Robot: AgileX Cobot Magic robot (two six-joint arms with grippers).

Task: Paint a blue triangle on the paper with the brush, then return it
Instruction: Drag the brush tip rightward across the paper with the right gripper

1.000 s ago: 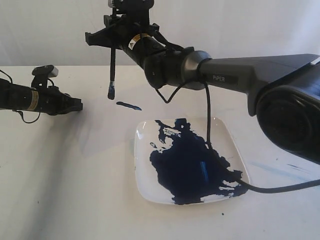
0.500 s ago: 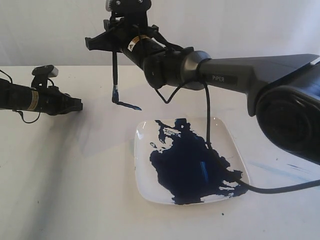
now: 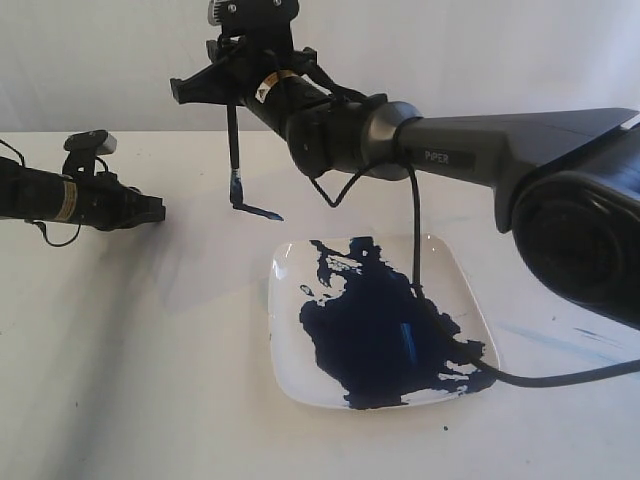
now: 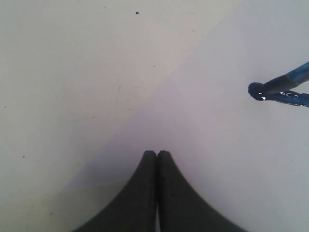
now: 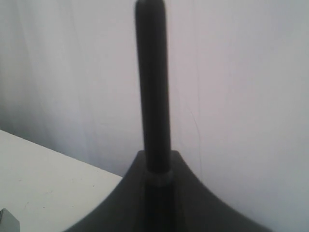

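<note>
Clamping the black handle of the brush (image 3: 233, 150), the jaws of the right gripper (image 3: 232, 100) hold it upright with the bristles down. The right wrist view shows the handle seated between them. The blue-stained tip touches the paper (image 3: 215, 255) at one end of a short blue stroke (image 3: 258, 211), just beyond the far left corner of the plate (image 3: 283, 262), which carries a wide pool of dark blue paint.

Only this one stroke is visible, so the step in hand is judged to be painting, near its start; no closed triangle exists yet.

The left gripper (image 3: 155, 210) has its jaws pressed together and empty, well apart from the plate on its right.

Next move: drag the tip under light contact to lay the second side.
</note>
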